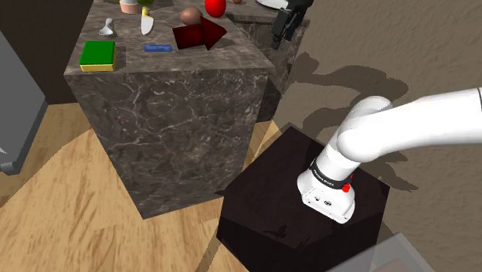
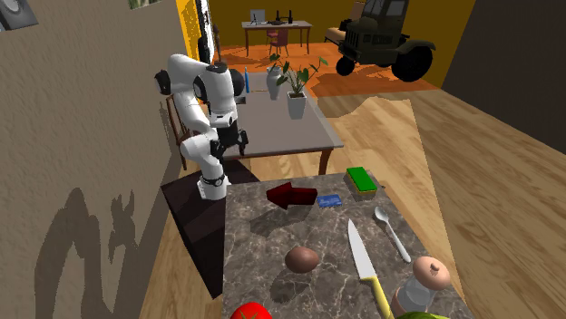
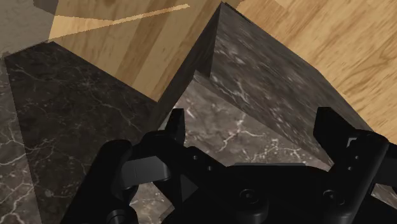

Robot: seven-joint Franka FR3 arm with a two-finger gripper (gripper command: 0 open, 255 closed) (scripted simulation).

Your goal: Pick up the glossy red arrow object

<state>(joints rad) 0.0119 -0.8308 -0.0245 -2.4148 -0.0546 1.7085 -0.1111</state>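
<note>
The dark red glossy arrow (image 1: 198,35) lies flat on the marble counter (image 1: 178,108), toward its near right corner in the shoulder view. In the second exterior view the arrow (image 2: 290,195) rests by the counter edge nearest the arm. My black gripper (image 1: 283,37) hangs off to the right of the arrow, beyond the counter edge, apart from it. It sits below the white arm (image 2: 207,95) as the gripper (image 2: 231,149). In the wrist view the gripper (image 3: 254,127) is open, with marble and wooden floor between its fingers (image 3: 177,124).
On the counter sit a green block (image 1: 97,54), a spoon (image 1: 106,29), a knife (image 1: 147,22), a small blue piece (image 1: 157,48), a brown egg-shaped thing (image 1: 190,15) and a red round thing (image 1: 215,7). A second marble block (image 1: 259,17) adjoins behind. The dark stand (image 1: 286,224) is below.
</note>
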